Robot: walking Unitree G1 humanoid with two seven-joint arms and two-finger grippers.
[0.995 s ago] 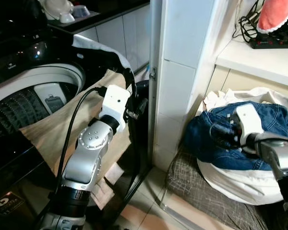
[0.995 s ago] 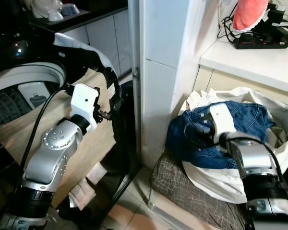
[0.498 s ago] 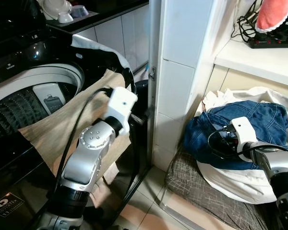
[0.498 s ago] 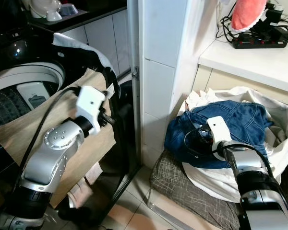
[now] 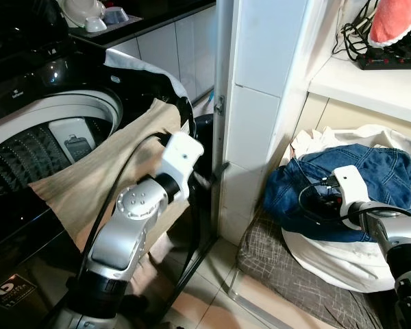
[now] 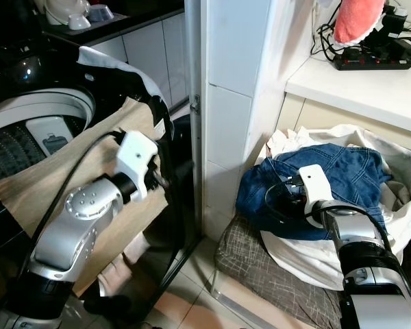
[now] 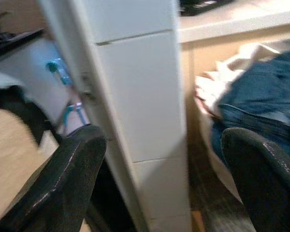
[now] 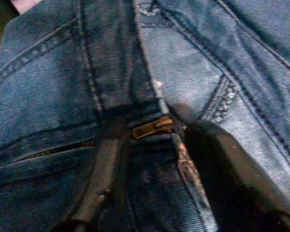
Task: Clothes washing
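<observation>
Jeans [image 5: 342, 185] sit on top of the white laundry bag [image 5: 342, 257], which rests on a grey checked cushion [image 5: 288, 274] just right of the white tiled pillar [image 5: 260, 116]. Right gripper [image 8: 150, 159] is down on the denim at the fly: 2 black fingers [image 8: 222, 164] pressed into the fabric on either side of the brass zipper pull [image 8: 152, 126], narrow gap, a fold of denim bunched between them. From where I stand it reads as a pinch on the jeans, not lifted.

Left gripper [image 7: 159, 179] is held up in the gap between the washing machine [image 5: 48, 130] and the pillar, fingers spread wide, nothing between them, touching nothing. Its wrist camera looks past the pillar's corner toward the jeans.

Left of the pillar: top-load washing machine, lid up, drum visible. Beige cloth [image 5: 89, 185] hangs over its front rim, behind the left arm. Power strip [image 6: 377, 60] on the shelf above the bag.
</observation>
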